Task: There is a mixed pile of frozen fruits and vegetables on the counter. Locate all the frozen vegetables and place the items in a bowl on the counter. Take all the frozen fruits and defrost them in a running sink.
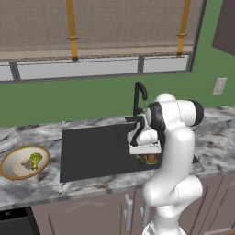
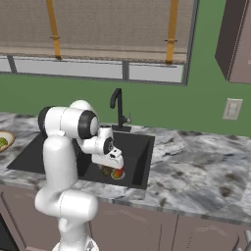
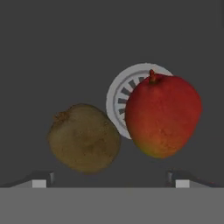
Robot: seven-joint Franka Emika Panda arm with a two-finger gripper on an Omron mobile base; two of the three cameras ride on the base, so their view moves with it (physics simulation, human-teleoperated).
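A red-orange fruit (image 3: 162,116) and a brown kiwi-like fruit (image 3: 84,138) lie side by side on the floor of the black sink (image 1: 92,151), the red one partly over the round metal drain (image 3: 120,94). My gripper (image 3: 111,180) hangs open just above them, its fingertips (image 3: 39,181) wide apart with nothing between. From the base views the gripper (image 1: 147,153) is low inside the basin, over the fruits (image 2: 116,173). At the far left, the tan-rimmed bowl (image 1: 9,158) holds the green broccoli (image 1: 36,159) and the brownish-grey lump (image 1: 26,164).
The black angular faucet (image 1: 139,98) stands at the sink's back edge behind my arm. Marble counter (image 2: 196,166) stretches to the right of the sink, with a wall outlet (image 2: 231,109) above it. Brown cabinets run below.
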